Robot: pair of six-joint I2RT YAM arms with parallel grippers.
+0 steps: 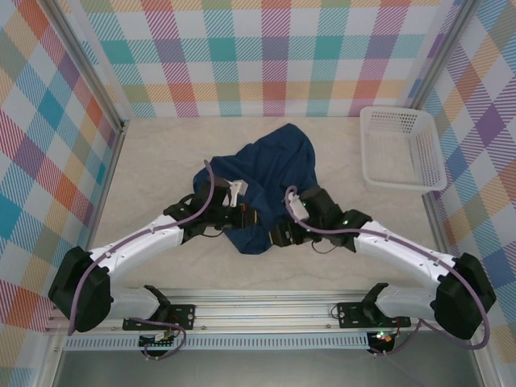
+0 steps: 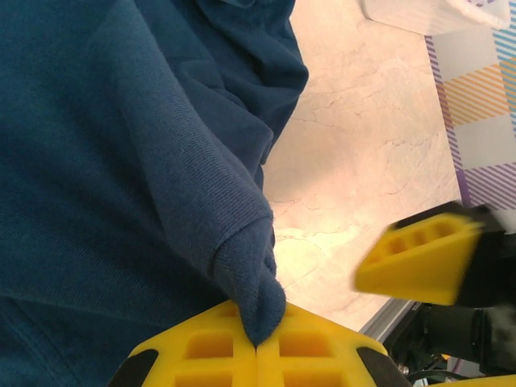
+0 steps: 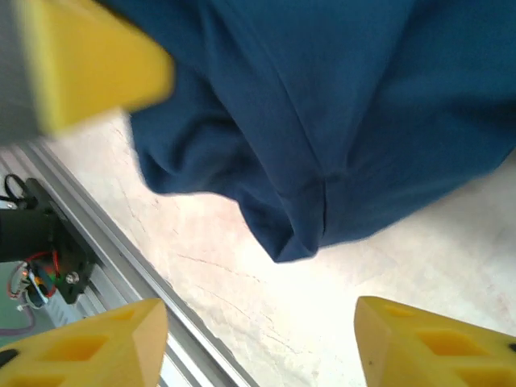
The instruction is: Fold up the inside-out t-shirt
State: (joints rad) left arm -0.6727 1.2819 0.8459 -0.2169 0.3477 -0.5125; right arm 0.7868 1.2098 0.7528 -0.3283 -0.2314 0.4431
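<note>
The inside-out t-shirt (image 1: 270, 173) lies in a crumpled navy heap on the pale table (image 1: 161, 161), to the left of the white basket (image 1: 403, 149) and well apart from it, with its near edge reaching toward the arms. At that near edge, on the side away from the basket, the left gripper (image 2: 258, 348) is clenched. Its yellow fingers (image 2: 322, 351) meet tip to tip, and a bunched fold of the shirt's fabric is pinched between them and rises out of the tips. Just beside it, on the side nearer the basket, the right gripper (image 3: 260, 314) stands released. Its own fingers (image 3: 435, 347) are spread wide over bare table, and the shirt's rumpled edge hangs beyond them, touching neither finger. The two grippers are close together, and each wrist view catches a blurred yellow finger of the other arm. The basket itself sits on the table against the checked right-hand wall (image 1: 484, 121), further from the arms than the shirt's near edge.
</note>
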